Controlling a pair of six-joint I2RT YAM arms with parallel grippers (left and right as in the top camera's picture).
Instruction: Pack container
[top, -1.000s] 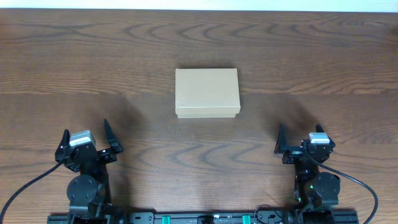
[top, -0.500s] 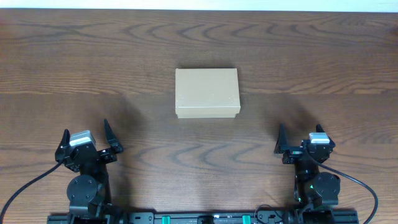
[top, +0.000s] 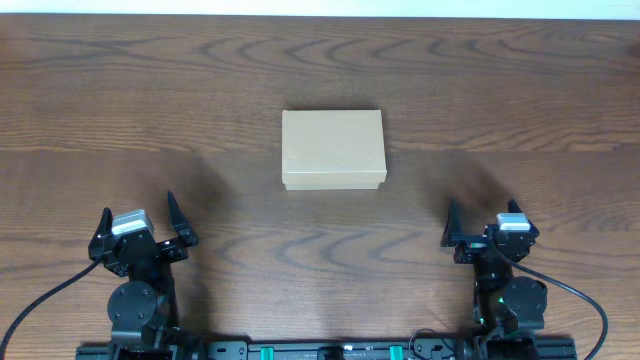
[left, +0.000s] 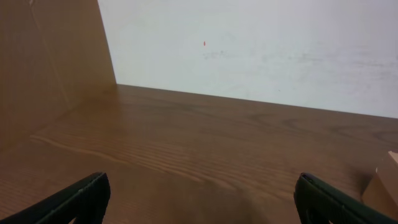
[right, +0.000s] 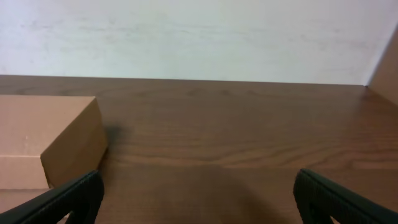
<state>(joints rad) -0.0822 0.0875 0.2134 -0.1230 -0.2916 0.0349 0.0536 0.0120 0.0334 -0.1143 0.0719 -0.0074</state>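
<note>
The container (top: 333, 150) is a plain brown cardboard box with its flap lid closed, lying at the middle of the wooden table. It also shows at the left of the right wrist view (right: 50, 146), and a corner of it shows at the right edge of the left wrist view (left: 385, 186). My left gripper (top: 140, 222) is open and empty near the front left edge, far from the box. My right gripper (top: 483, 224) is open and empty near the front right edge. Both wrist views show spread fingertips (left: 199, 199) (right: 199, 199) over bare wood.
A white wall stands beyond the table's far edge (left: 261, 56). A brown panel (left: 43, 68) stands at the table's left side, and a similar one shows at the right (right: 388, 65). No other loose objects are in view.
</note>
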